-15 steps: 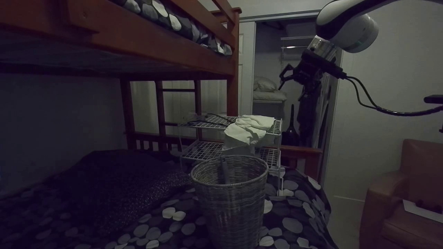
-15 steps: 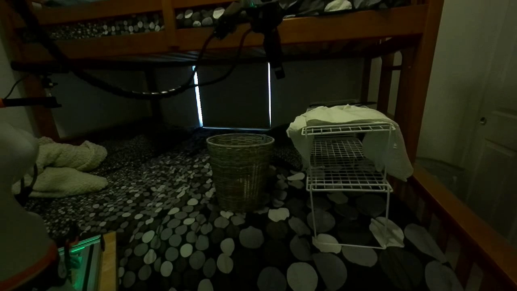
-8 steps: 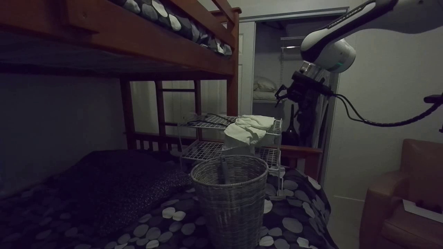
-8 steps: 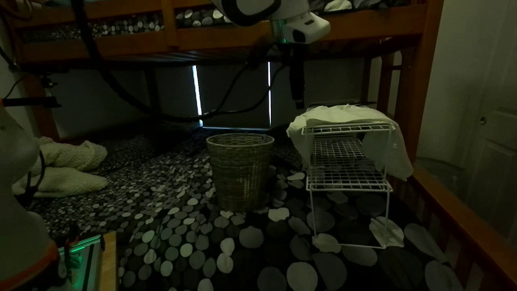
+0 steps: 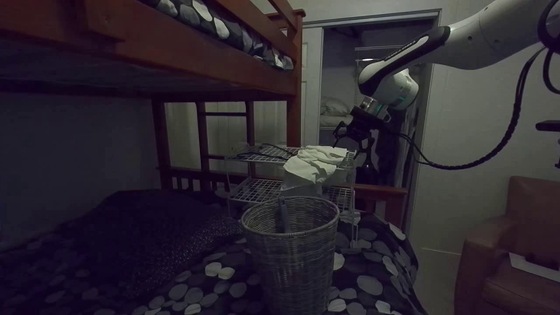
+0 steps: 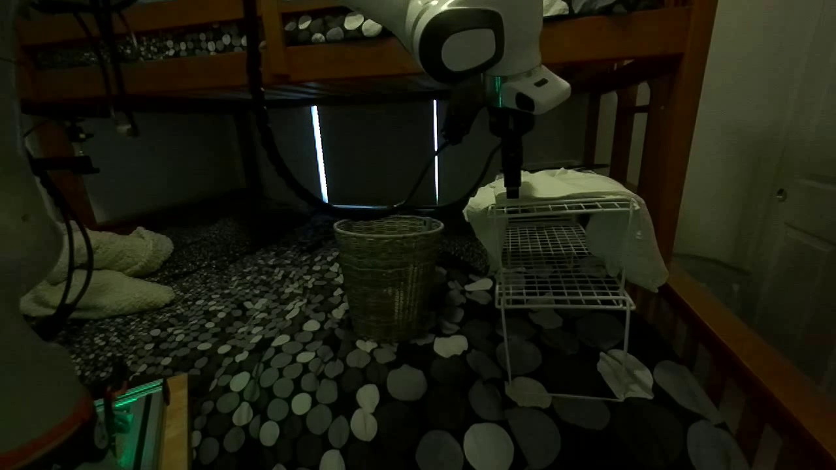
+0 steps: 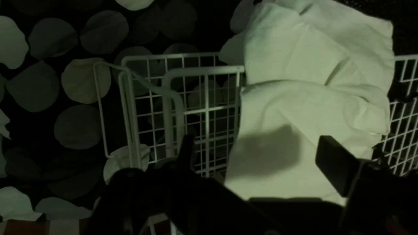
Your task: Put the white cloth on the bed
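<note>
The white cloth (image 5: 315, 164) lies folded over the top shelf of a white wire rack. It hangs down both sides of the rack in an exterior view (image 6: 562, 185). The rack stands on the bed (image 6: 405, 385), which has dark bedding with grey and white dots. My gripper (image 5: 346, 149) is open and empty, just above the near end of the cloth in both exterior views (image 6: 513, 192). In the wrist view the cloth (image 7: 313, 107) lies below my spread fingers (image 7: 256, 153). One finger is over the cloth, the other over the rack's wire edge.
The white wire rack (image 6: 565, 304) has two shelves. A tall wicker basket (image 5: 293, 267) with a grey object inside stands beside it. The upper bunk's wooden rail (image 6: 588, 42) runs overhead. A cream blanket (image 6: 111, 287) lies on the bed. A brown armchair (image 5: 494, 245) stands aside.
My gripper has come down and moved toward the rack, from high up to just above the cloth. The cloth, rack and basket have not moved.
</note>
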Motion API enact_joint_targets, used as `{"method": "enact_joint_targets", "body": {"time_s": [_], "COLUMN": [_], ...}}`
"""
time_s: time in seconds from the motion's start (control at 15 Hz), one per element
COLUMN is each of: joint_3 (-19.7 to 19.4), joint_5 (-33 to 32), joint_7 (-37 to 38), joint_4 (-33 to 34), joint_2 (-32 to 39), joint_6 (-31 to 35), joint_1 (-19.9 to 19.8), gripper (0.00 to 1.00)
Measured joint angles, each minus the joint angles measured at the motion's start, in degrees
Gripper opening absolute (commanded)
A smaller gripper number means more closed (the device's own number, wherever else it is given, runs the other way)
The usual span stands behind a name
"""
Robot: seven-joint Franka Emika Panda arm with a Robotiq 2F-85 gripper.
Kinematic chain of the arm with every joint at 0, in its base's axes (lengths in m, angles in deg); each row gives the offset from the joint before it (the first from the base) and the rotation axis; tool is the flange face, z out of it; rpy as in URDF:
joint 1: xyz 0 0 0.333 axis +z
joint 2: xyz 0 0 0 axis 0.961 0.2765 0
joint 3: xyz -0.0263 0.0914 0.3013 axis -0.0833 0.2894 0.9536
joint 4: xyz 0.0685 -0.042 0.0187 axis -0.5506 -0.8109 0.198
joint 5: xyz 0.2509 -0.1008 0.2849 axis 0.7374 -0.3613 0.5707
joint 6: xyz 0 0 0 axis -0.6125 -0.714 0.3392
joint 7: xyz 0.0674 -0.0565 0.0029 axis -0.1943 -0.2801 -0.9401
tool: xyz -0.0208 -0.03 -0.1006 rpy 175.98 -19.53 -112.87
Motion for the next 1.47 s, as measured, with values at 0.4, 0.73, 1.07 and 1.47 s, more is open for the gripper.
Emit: {"method": "enact_joint_targets", "body": {"time_s": [0.4, 0.73, 1.07, 1.47], "joint_3": [0.5, 0.8, 1.4, 3.3], "joint_5": [1.9, 2.0, 1.8, 1.6], "joint_7": [0.0, 0.3, -0.6, -11.4], "joint_4": [5.7, 7.7, 8.4, 9.3], "joint_2": [5.4, 7.6, 4.9, -9.1], "joint_6": [0.0, -0.2, -0.3, -2.8], "joint_1": [0.0, 0.0, 0.6, 1.9], "gripper": [0.16, 0.0, 0.0, 0.0]}}
